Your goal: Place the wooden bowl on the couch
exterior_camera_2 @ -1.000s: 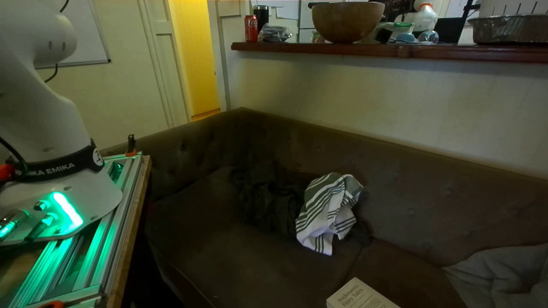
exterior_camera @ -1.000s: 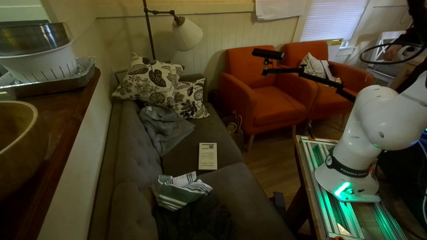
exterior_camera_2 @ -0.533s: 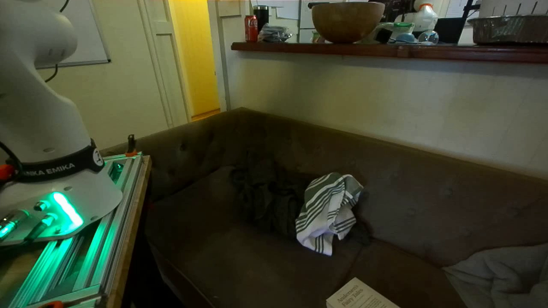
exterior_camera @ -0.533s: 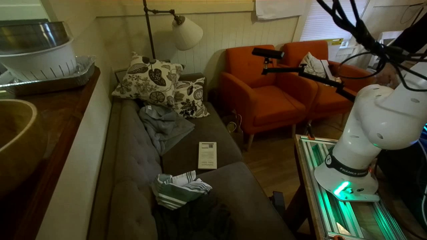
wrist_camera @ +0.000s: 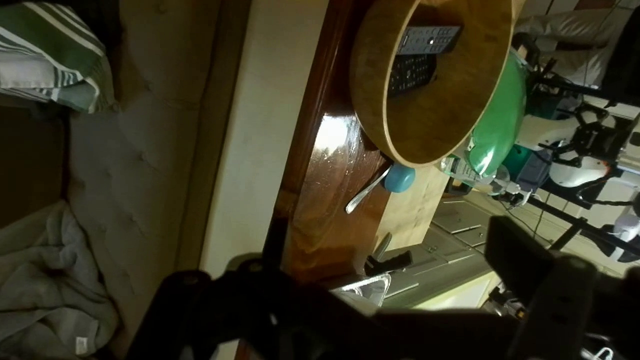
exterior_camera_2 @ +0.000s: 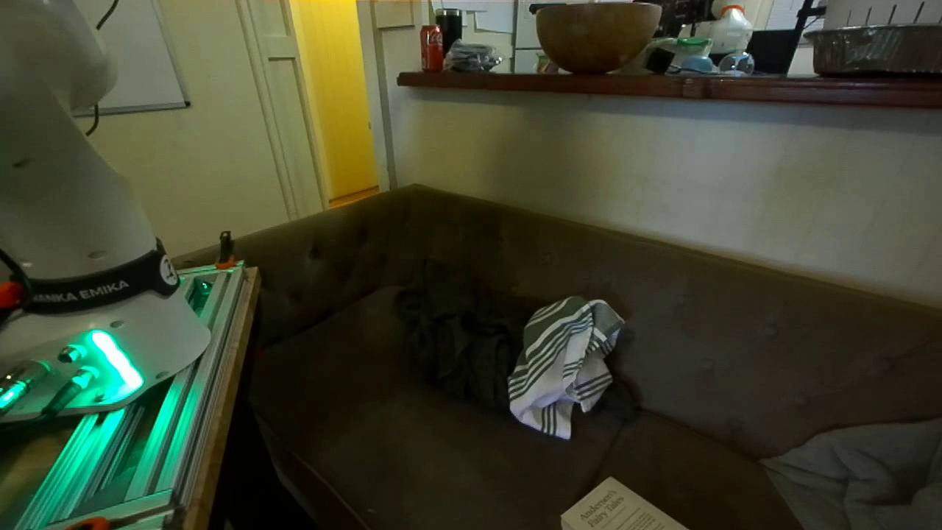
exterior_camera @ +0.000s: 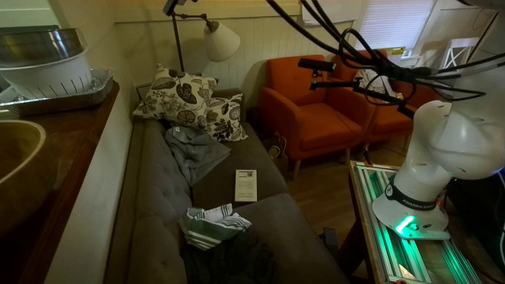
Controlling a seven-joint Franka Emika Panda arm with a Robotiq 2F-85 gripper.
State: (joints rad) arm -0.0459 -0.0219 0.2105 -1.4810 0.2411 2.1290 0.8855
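The wooden bowl stands upright on a reddish-brown ledge in the wrist view, with dark remote controls inside it. It also shows in both exterior views, at the left edge and at the top. The couch runs below the ledge, beyond a pale wall; it shows in an exterior view and at the left of the wrist view. My gripper is open and empty, its fingers wide apart. The bowl lies beyond the fingertips, apart from them. The gripper's fingers are not identifiable in the exterior views.
The ledge bears a utensil, a blue object and a foil tray. A green bowl is behind the wooden bowl. The couch holds a striped towel, a book and pillows. A lamp stands behind.
The arm has swung, and its cables have moved left across the top of an exterior view. A dark part has appeared at the top edge near the lamp. Bowl and couch are unchanged.
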